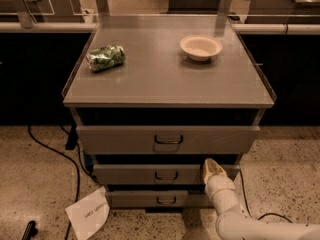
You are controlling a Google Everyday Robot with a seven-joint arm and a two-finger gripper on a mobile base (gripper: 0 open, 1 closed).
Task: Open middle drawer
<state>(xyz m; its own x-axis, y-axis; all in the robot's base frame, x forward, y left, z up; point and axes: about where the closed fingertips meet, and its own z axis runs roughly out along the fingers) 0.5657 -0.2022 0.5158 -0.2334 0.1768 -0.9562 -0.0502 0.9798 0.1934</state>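
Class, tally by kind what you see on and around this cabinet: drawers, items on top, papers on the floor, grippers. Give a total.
Drawers: 3 (top drawer, middle drawer, bottom drawer)
Items on top: 2 (bowl, green packet)
Papers on the floor: 1 (paper sheet)
Grippers: 1 (gripper at the right end of the middle drawer front)
Total: 7

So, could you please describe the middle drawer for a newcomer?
Find the grey metal cabinet carrying a cream bowl and a green packet. Of its three stacked drawer fronts, take the one between the tallest top drawer and the slimmest bottom drawer. That middle drawer, with a small dark loop handle, has the robot's pale gripper at its right end.
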